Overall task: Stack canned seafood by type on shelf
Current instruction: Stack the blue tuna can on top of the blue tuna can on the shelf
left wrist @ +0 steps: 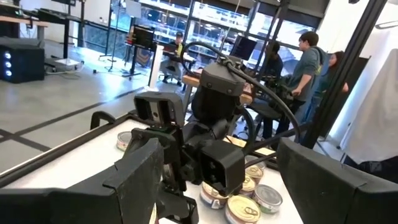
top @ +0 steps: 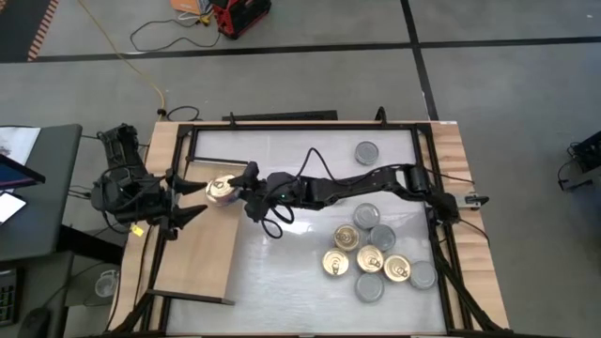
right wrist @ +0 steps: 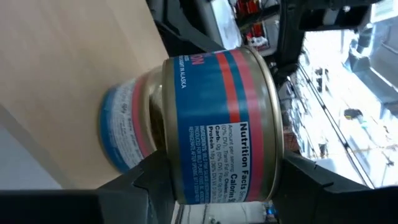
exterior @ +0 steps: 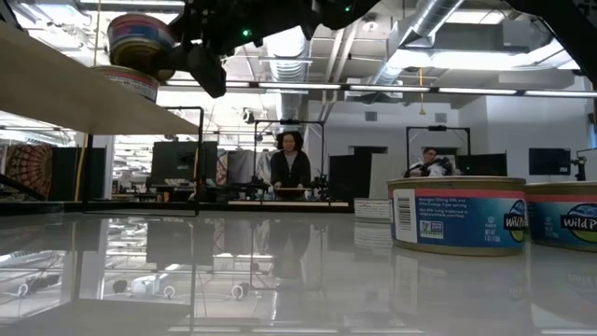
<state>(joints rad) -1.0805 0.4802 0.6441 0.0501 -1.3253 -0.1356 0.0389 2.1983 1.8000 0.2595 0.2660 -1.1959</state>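
Note:
The shelf (top: 202, 253) is a light wooden board in a black frame at the table's left. My right gripper (top: 235, 188) reaches over its far part, shut on a gold-topped tin of canned seafood (top: 222, 189) with a blue and red label (right wrist: 217, 124). Directly below it another tin (exterior: 126, 82) rests on the board (exterior: 65, 89); whether the two touch I cannot tell. My left gripper (top: 188, 199) stands open at the shelf's left side, level and pointing at the right gripper, with nothing between its fingers (left wrist: 137, 180). My right gripper pinches the tin's flat top and bottom between its two fingers, one on each. The fingers come nearly level from the table's right. The tin sits upright in the hold, gold top up, over the tin on the shelf.
Several more tins (top: 371, 258) lie clustered on the white table at the near right, gold and silver tops mixed; two show close in the low view (exterior: 457, 215). A single silver-topped tin (top: 366, 151) sits at the far side. People work in the room behind.

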